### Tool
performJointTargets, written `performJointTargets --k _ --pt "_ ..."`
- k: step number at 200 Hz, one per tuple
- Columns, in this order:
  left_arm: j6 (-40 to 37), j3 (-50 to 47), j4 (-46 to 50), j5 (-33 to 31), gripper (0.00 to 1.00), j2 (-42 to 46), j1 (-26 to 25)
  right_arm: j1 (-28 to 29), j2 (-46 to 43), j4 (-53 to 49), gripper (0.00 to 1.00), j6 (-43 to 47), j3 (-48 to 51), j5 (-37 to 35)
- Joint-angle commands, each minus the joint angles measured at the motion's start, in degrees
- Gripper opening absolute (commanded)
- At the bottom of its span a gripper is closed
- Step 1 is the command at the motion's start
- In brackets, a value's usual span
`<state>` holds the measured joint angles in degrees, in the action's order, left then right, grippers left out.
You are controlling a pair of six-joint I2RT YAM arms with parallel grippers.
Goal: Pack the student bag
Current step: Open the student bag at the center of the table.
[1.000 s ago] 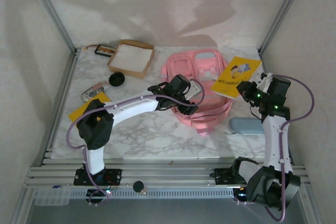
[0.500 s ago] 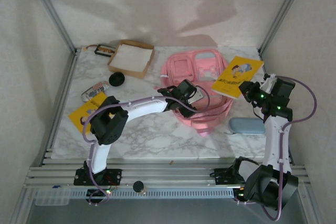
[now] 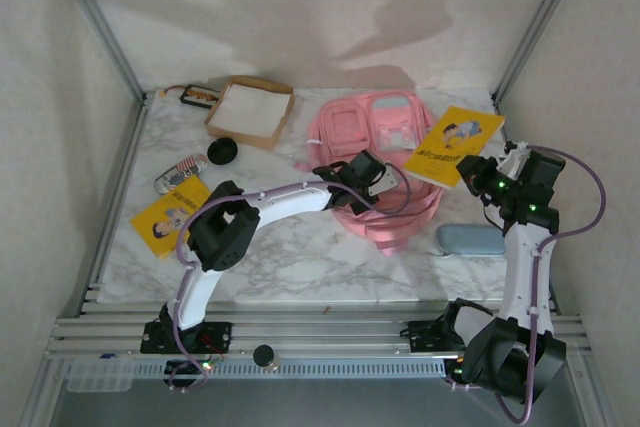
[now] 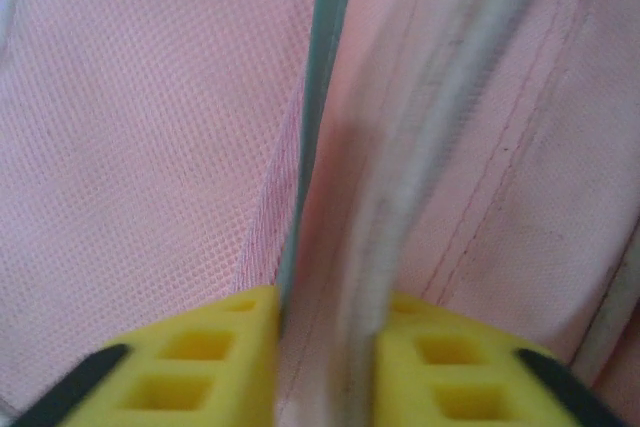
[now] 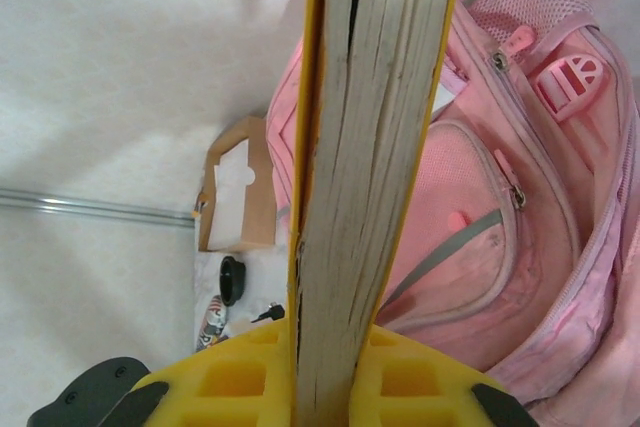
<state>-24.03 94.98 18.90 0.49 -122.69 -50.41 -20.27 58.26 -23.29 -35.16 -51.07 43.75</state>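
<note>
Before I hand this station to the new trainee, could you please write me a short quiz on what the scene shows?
1. True or false: the right gripper is shut on a yellow book.
2. What does the left gripper pinch? A) a pen B) pink fabric of the student bag C) a cup
3. Fill in: a second yellow book lies on the ___ side of the table.
Key: 1 true; 2 B; 3 left.
</note>
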Motion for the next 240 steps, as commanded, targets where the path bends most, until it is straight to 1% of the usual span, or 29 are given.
performJointTargets --k 1,20,45,69,104,121,139,161,168,185,194,201,220,231,240 --pt "0.0 2.4 -2.4 -0.3 0.15 -0.9 1.8 -0.5 -1.6 2.9 0.00 1.1 -1.1 2.5" --pt "0.7 2.7 -2.5 0.9 0.00 -0.3 2.3 -0.5 -1.6 2.3 0.00 1.9 -1.1 2.1" --pt "2.4 2.4 -2.4 1.4 0.00 1.7 2.8 -0.5 -1.6 1.1 0.00 2.8 -2.0 1.7" --pt "6.1 1.8 -1.8 0.3 0.00 5.0 3.4 -0.5 -1.4 -0.3 0.00 3.9 -3.5 1.4" --pt "12.0 -4.2 -2.5 -1.3 0.00 12.2 3.6 -0.5 -1.3 -0.3 0.00 3.7 -2.9 1.9" --pt "16.4 -9.5 -4.3 -0.2 0.00 17.1 3.2 -0.2 -1.3 1.3 0.00 2.9 -1.6 3.5" --pt "19.5 -14.5 -6.5 -2.8 0.00 22.0 1.8 0.8 -1.2 1.7 0.00 3.3 -1.5 5.7" --pt "23.3 -15.2 -5.9 -5.8 0.00 24.9 1.7 0.9 -2.2 -0.3 0.00 3.4 -2.8 6.5" --pt "24.3 -14.7 -5.5 -7.9 0.00 25.3 1.8 0.9 -2.6 -2.2 0.00 3.9 -3.8 5.7" --pt "26.7 -12.4 -4.6 -13.4 0.00 25.3 2.7 0.9 -3.3 -7.9 0.00 5.3 -6.1 0.8" --pt "28.0 -10.3 -3.7 -14.9 0.00 24.9 3.8 0.9 -4.4 -10.3 0.00 6.0 -7.0 -2.1" --pt "28.9 -8.4 -2.8 -14.4 0.00 24.4 4.7 0.9 -5.3 -11.9 0.00 6.6 -7.6 -3.8" --pt "28.6 -4.1 -2.0 -9.6 0.00 23.8 6.1 0.9 -7.3 -18.0 0.00 8.5 -10.1 -9.3" --pt "28.5 -2.3 -1.9 -9.8 0.00 23.7 6.2 1.1 -8.6 -20.1 0.00 8.8 -10.2 -10.3" --pt "28.1 -0.6 -1.5 -8.6 0.00 23.5 6.3 1.5 -9.7 -21.0 0.00 8.5 -9.1 -10.2"
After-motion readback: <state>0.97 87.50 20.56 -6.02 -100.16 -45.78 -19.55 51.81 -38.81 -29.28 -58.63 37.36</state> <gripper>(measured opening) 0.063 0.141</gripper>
